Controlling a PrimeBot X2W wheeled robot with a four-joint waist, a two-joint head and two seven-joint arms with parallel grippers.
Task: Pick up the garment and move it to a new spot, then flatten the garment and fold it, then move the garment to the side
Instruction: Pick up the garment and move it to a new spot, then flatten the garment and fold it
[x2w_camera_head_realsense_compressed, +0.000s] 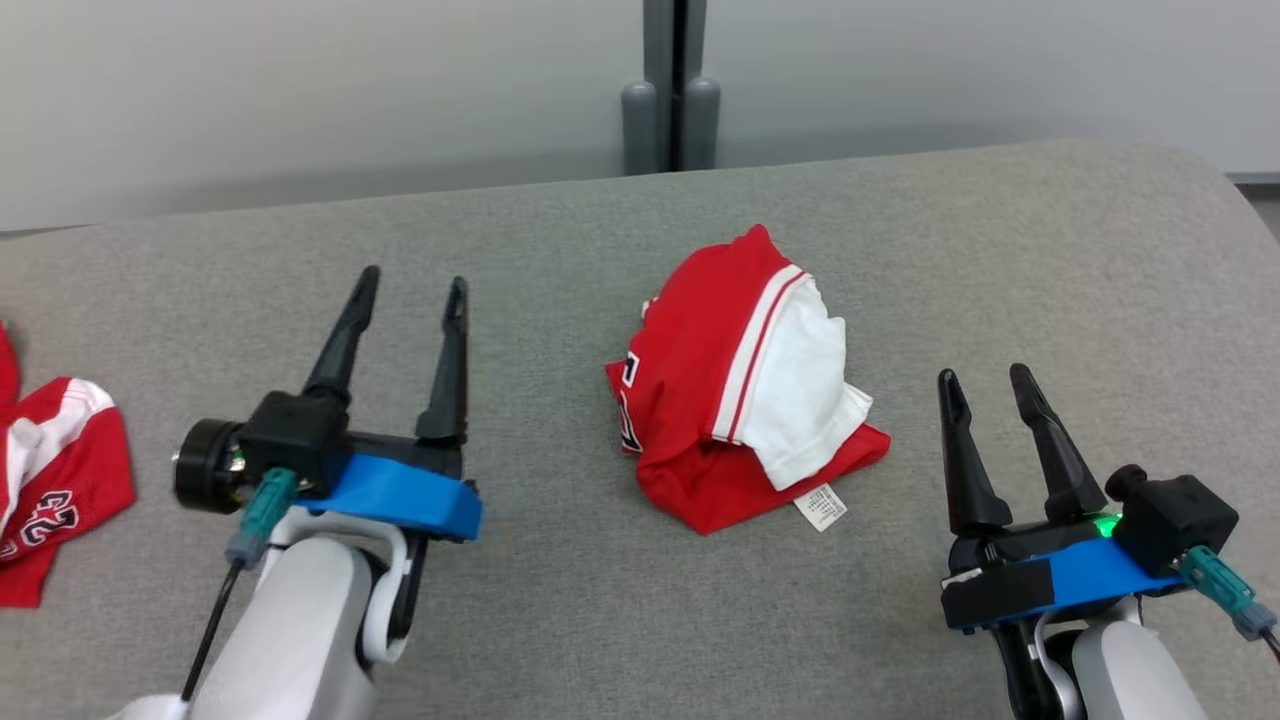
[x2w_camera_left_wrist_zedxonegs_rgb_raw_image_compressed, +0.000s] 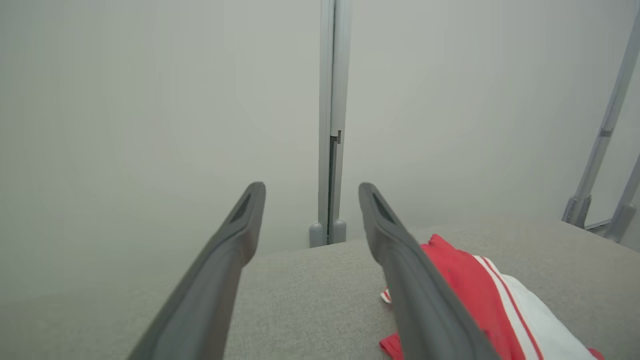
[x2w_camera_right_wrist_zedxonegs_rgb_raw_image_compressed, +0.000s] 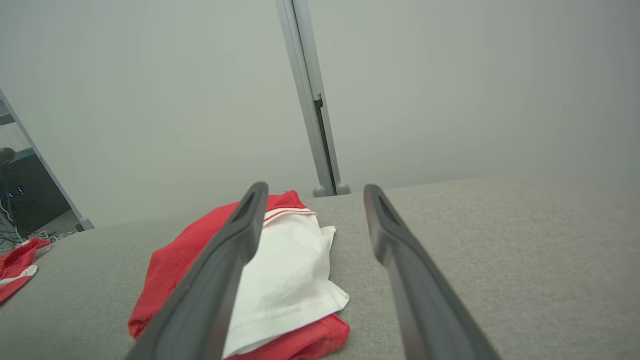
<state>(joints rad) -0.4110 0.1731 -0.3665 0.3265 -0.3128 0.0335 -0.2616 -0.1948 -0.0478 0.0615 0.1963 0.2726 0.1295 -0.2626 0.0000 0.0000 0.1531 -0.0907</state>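
In the head view the garment (x2w_camera_head_realsense_compressed: 700, 400), a red jersey with white trim and a white panel turned over on top, lies bunched in a rough fold on the grey bench (x2w_camera_head_realsense_compressed: 560, 620), between the two arms. A small white label (x2w_camera_head_realsense_compressed: 822, 506) pokes out at its near edge, and part of a printed numeral shows on its left flank. The left gripper (x2w_camera_head_realsense_compressed: 415, 278) is off to the garment's left, clear of the cloth, its fingers apart with nothing between them. The right gripper (x2w_camera_head_realsense_compressed: 983, 373) stands just to the garment's right, fingers likewise apart and empty, near the cloth but not touching it. A second red garment (x2w_camera_head_realsense_compressed: 50, 470) with printed numerals lies at the bench's far left edge, well apart from the first. The left wrist view adds the garment's (x2w_camera_left_wrist_zedxonegs_rgb_raw_image_compressed: 460, 280) red edge and white stripes running behind that view's right-hand finger, a grey post (x2w_camera_left_wrist_zedxonegs_rgb_raw_image_compressed: 330, 150) against the pale wall, and slanted frame legs (x2w_camera_left_wrist_zedxonegs_rgb_raw_image_compressed: 600, 150) at the far right. The right wrist view looks across from the other side: the white panel lies over the red cloth (x2w_camera_right_wrist_zedxonegs_rgb_raw_image_compressed: 290, 265), partly behind the left-hand finger, and beyond the second garment (x2w_camera_right_wrist_zedxonegs_rgb_raw_image_compressed: 15, 265) is a dark corner (x2w_camera_right_wrist_zedxonegs_rgb_raw_image_compressed: 20, 200) with cables on the floor.
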